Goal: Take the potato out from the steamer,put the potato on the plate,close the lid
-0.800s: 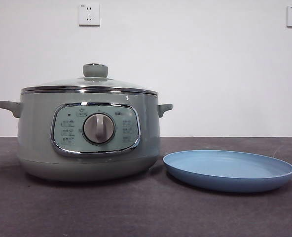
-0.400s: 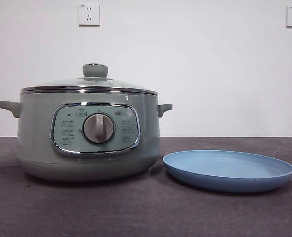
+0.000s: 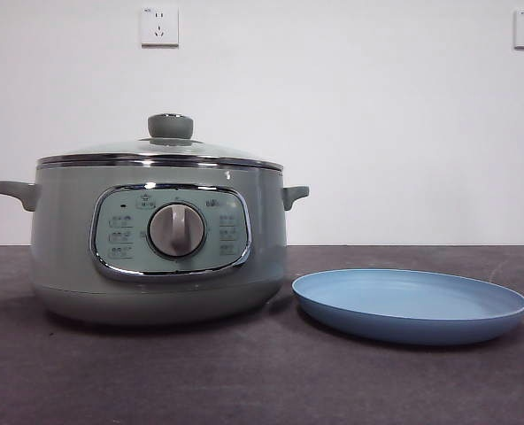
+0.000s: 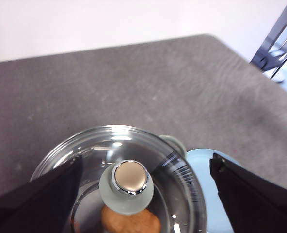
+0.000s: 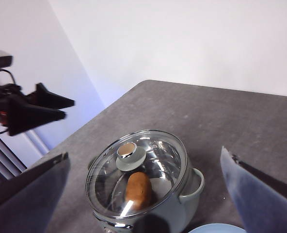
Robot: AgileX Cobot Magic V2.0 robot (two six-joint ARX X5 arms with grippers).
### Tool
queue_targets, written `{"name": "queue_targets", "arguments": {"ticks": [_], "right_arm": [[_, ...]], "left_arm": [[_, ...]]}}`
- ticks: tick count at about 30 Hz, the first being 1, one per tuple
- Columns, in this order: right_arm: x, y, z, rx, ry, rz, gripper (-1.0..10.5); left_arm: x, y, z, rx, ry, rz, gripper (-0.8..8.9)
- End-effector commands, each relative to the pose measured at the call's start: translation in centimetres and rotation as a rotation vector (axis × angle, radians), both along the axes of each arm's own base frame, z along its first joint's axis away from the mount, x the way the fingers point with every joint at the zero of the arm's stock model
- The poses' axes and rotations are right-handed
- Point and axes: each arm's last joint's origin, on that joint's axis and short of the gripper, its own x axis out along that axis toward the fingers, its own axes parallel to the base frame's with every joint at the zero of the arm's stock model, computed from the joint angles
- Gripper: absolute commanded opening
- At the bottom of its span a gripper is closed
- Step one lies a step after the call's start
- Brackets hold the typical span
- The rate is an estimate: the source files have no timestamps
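The pale-green steamer (image 3: 58, 239) stands left on the table, with the glass lid (image 3: 160, 149) shut on it. Through the glass I see the orange-brown potato (image 4: 131, 222) (image 5: 137, 189) lying inside. The light-blue plate (image 3: 412, 305) sits bare just right of the steamer. My left gripper (image 4: 146, 159) hovers open above the lid, its jaws either side of the knob (image 4: 130, 187) and well apart from it. My right gripper (image 5: 143, 154) hangs open, high above the steamer (image 5: 182, 204). Neither gripper shows in the front view.
The dark grey table's far edge (image 4: 216, 36) shows in the left wrist view, with a metal frame (image 4: 279, 29) beyond it. White wall with two sockets (image 3: 159, 26) stands behind. The left gripper (image 5: 68, 108) shows in the right wrist view, off to the side above the table.
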Motion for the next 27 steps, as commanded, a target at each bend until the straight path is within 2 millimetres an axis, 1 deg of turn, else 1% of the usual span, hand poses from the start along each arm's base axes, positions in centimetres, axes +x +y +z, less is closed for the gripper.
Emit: {"name": "queue_targets", "arguments": {"ticks": [1, 8, 14, 18, 27], "right_arm": [[0.0, 0.0, 0.0, -0.003, 0.001, 0.002, 6.2], [0.0, 0.0, -0.1, -0.003, 0.011, 0.002, 6.2], [0.0, 0.0, -0.1, -0.003, 0.012, 0.002, 6.2], [0.0, 0.0, -0.1, -0.003, 0.012, 0.001, 6.2], [0.0, 0.0, -0.2, -0.010, 0.031, -0.020, 6.2]], "left_arm": [[1.1, -1.4, -0.9, 0.027, 0.011, 0.006, 4.41], [3.6, -4.1, -3.8, 0.099, 0.099, -0.007, 4.41], [5.4, -5.4, -6.4, 0.160, 0.171, 0.007, 4.41], [6.3, -5.9, -7.7, 0.181, 0.208, 0.008, 4.41], [7.3, -6.2, -9.4, 0.228, 0.246, 0.043, 4.40]]}}
